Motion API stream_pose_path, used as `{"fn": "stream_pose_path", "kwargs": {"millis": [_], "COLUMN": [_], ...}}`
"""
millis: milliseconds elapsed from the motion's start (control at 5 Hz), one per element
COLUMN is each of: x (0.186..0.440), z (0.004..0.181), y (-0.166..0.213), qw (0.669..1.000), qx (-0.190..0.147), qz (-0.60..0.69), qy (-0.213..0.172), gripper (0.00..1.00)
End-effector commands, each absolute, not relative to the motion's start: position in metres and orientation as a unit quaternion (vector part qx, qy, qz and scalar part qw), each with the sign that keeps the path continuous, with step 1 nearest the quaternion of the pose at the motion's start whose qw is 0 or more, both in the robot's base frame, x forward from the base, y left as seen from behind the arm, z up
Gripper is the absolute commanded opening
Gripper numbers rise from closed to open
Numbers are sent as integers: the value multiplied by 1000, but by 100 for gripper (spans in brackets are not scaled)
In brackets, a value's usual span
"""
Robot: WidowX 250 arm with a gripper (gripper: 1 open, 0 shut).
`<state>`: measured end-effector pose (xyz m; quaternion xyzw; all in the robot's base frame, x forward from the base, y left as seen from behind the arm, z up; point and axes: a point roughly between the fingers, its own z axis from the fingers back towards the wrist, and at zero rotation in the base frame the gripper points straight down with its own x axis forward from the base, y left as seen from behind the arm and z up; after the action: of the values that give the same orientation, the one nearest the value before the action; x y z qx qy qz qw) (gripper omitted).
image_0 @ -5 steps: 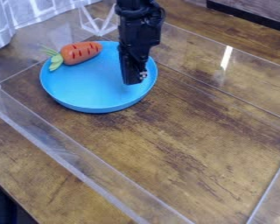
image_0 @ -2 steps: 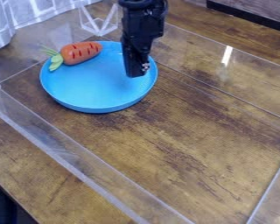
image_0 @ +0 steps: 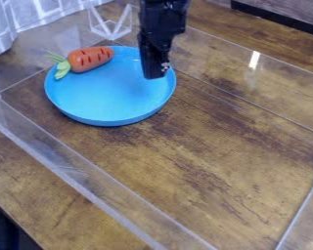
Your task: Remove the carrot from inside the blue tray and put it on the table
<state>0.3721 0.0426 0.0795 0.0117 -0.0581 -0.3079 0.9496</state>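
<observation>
Carrot (image_0: 90, 59) is lying in the tray (image_0: 107, 98), up against the far-left part of the rim, leafy green top poking out over the edge toward the left. Its long axis is running roughly left to right across the picture, tilted slightly, orange tip pointing right toward the arm. Nothing is touching it.

Gripper (image_0: 153, 70) is hanging over the right side of the tray, pointing straight down, fingertips well above the blue floor, near the right rim. Jaws are clenched together and gripping nothing. Carrot is sitting to the gripper's left in the picture and slightly farther back, apart from it, with bare blue tray between the two.

Judging from this: the grasp is not yet made, so the task is at its start. The coming move is calling for the jaws to spread, the hand to shift left over the carrot's orange body, and the fingers to straddle it across the short width, not along its length.

Table (image_0: 225, 146) is showing plenty of bare dark wood right of and in front of the tray for a set-down.
</observation>
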Motion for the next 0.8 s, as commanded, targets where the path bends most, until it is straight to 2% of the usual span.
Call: {"fn": "stream_pose_path", "kwargs": {"millis": [0, 600], "x": [383, 388], "z": [123, 144], "y": [40, 46], "qw": [941, 935], "qx": [40, 55], "qz": [-317, -329], "qy": [-109, -120], "gripper": [0, 0]}}
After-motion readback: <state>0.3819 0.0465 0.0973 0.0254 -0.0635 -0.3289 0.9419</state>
